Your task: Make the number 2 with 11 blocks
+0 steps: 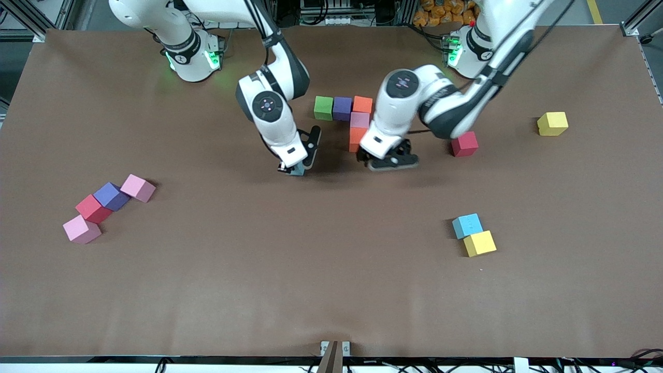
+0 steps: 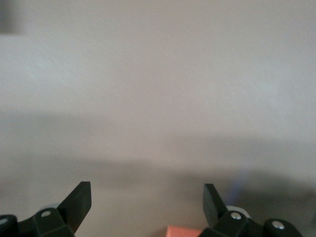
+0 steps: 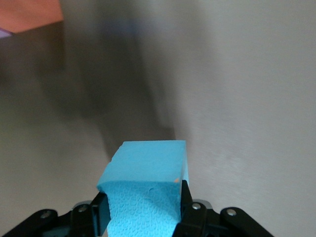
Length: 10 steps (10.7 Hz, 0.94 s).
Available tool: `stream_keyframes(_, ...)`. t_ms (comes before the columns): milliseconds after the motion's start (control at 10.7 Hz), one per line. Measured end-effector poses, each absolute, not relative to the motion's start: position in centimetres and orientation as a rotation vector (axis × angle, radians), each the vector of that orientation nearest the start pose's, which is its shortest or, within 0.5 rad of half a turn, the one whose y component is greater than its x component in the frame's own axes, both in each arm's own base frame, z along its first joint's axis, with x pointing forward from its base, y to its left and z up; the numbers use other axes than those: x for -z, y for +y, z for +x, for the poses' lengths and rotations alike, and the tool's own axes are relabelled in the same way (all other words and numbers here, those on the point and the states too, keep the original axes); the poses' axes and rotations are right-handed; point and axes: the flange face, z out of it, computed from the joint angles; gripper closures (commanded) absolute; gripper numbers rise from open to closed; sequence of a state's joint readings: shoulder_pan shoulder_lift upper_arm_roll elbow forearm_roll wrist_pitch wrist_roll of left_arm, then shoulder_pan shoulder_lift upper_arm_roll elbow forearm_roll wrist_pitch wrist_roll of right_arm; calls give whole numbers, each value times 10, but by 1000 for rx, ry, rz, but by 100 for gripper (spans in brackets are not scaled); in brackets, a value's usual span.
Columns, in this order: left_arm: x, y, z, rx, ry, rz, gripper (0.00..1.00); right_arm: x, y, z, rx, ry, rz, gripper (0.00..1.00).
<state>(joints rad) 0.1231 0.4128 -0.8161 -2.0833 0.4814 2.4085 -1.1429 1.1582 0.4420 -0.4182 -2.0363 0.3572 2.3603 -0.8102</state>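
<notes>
Nearest you, at about 4 o'clock on the brown tabletop (image 1: pixel 331 290), a yellow block (image 1: pixel 479 243) touches a light blue block (image 1: pixel 467 226) just above it. At about 8 o'clock, toward the right arm's end, four blocks run in a slanted chain: a pink block (image 1: pixel 81 229) nearest you, then a red block (image 1: pixel 93 208), a purple block (image 1: pixel 111 196) and a second pink block (image 1: pixel 138 187), each touching the next.

Near the centre you see both hands. The right hand (image 1: pixel 298 168) is clamped on a light blue cube (image 3: pixel 148 173) and hangs low over bare tabletop; its wrist view shows the cube filling the space between the fingers (image 3: pixel 185 207). The left hand (image 1: pixel 389 161) has its jaws spread wide and holds nothing — it sits just beside the lower orange block (image 1: pixel 356 139) of the figure.

At about 12 o'clock the figure so far: a green block (image 1: pixel 323 108), a purple one (image 1: pixel 342 108) and an orange one (image 1: pixel 362 104) in a row, then a pink one (image 1: pixel 360 120) and the lower orange one coming down toward you.

At about 2 o'clock a lone red cube (image 1: pixel 464 143) lies by the left arm, and a second yellow block (image 1: pixel 552 123) sits well apart, toward the left arm's end.
</notes>
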Motion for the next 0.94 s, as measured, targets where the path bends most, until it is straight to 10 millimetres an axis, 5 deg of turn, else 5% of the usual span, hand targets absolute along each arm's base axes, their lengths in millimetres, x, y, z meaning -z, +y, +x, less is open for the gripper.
stream_keyframes(374, -301, -271, 534, 162, -500, -3156, 0, -234, 462, 398, -145, -1866, -2459, 75)
stream_keyframes(655, -286, -198, 567, 92, -710, -3109, 0, -217, 500, 369, -156, -1872, -2495, 74)
stream_keyframes(935, -284, -178, 577, 67, -764, -3080, 0, -214, 526, 356, -141, -1872, -2515, 75)
